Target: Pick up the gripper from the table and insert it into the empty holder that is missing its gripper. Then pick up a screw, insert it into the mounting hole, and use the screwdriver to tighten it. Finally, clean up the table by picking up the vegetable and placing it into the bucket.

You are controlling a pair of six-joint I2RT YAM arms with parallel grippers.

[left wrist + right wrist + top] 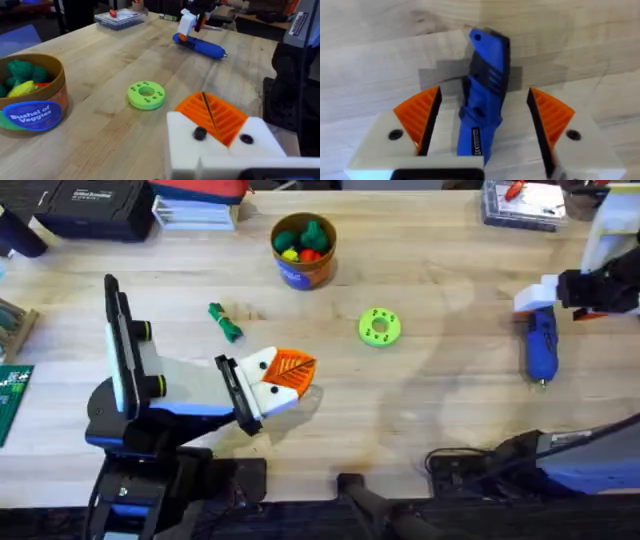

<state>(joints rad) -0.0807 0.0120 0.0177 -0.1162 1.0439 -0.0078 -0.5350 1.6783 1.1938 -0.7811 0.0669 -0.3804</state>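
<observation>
1. The right gripper point(482, 125) has its 2 orange-padded fingers point(420, 117) spread wide, 1 on each side of the screwdriver point(482, 105), and from the right wrist view neither pad is touching it.
2. The screwdriver's long axis runs straight down the gap between those fingers, so they would close across its width, not along it.
3. From overhead, the screwdriver point(541, 347) lies flat at the table's right side, its thin bit pointing toward the robot's base edge, with the right gripper point(535, 297) over its far end.
4. The left gripper point(280, 375) sits well apart, near the middle-left; its pads look pressed together on nothing, a thin dark line between them in its own wrist view.
5. The right arm is plainly the nearer one for this tool.
6. The vegetable point(225, 322) lies on the bare table near the left gripper, short of the bucket point(303, 250).
</observation>
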